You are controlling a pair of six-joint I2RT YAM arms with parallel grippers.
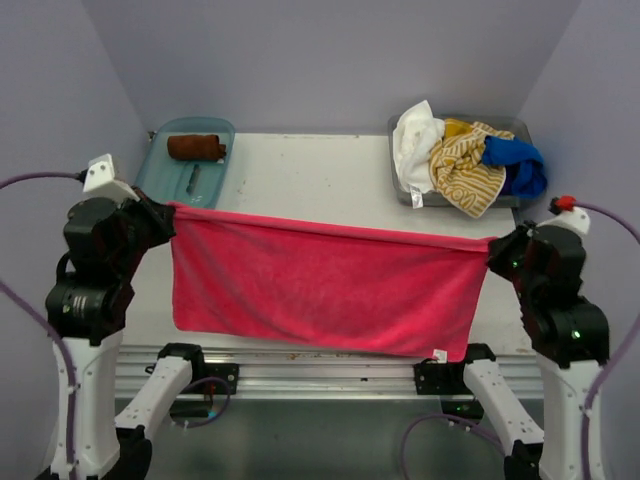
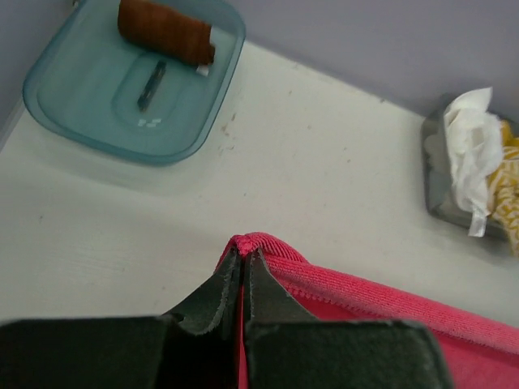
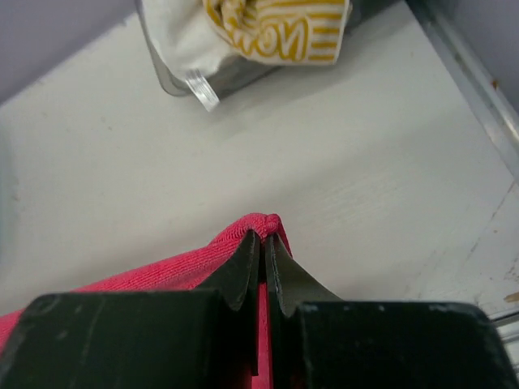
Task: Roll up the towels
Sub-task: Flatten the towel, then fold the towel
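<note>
A hot pink towel (image 1: 320,285) hangs stretched flat above the table between both arms. My left gripper (image 1: 168,212) is shut on its left top corner (image 2: 243,243), and my right gripper (image 1: 492,250) is shut on its right top corner (image 3: 266,223). A rust-brown towel (image 1: 196,147) lies rolled in the teal tray (image 1: 160,170) at the back left. White (image 1: 414,140), yellow-and-white striped (image 1: 465,170) and blue (image 1: 518,162) towels are piled in the grey bin (image 1: 520,125) at the back right.
The white table (image 1: 310,170) stretches between tray and bin. Purple walls close in the back and both sides. A metal rail (image 1: 320,368) runs along the near edge under the hanging towel. A small dark object (image 2: 152,85) lies in the teal tray.
</note>
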